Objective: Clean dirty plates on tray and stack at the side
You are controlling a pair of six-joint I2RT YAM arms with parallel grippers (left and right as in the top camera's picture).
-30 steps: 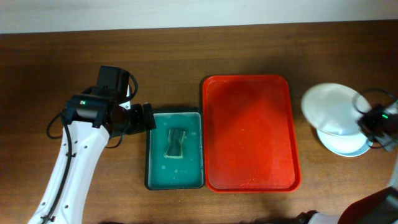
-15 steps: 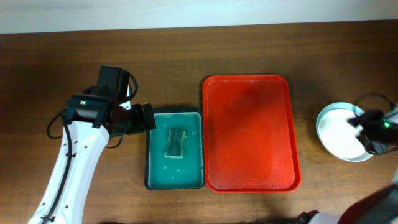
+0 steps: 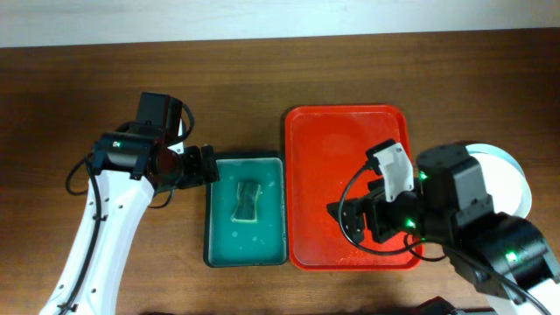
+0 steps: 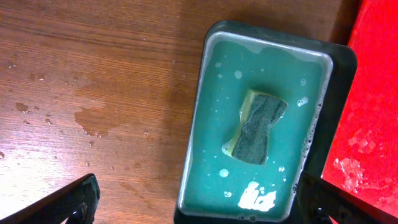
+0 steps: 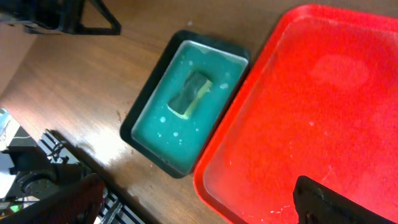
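The brown wooden bench (image 3: 70, 87) carries everything. The red tray (image 3: 350, 149) lies in the middle with its long axis running from the far edge toward the robot. It holds no plates, only a wet film and scattered droplets. Just beside its left rim, parallel to it, sits the dark green sponge tray (image 3: 262, 245), filled with teal water.

The plates (image 3: 512, 175) rest on the bench off the red tray's right side. Only a pale arc of them shows past the right arm's body, so the number in the stack cannot be told.

The sponge (image 3: 248, 203) lies in the water, its long axis roughly along its tray's length and slightly tilted.

The right claw (image 3: 348, 219) hangs over the red tray's lower right part, facing left across the tray. Its fingers (image 5: 336, 199) are spread wide with nothing between them. The left claw (image 3: 203, 164) hovers just beside the sponge tray's upper left corner. Its fingers (image 4: 74, 202) are also spread wide and hold nothing.

The plates lie to the right of the right claw, on the far side of that arm, and are well apart from the left claw across both trays. Any further handling of the stack would fall to the right arm, which would have to turn away from the tray. With the tray bare, the job looks about finished.
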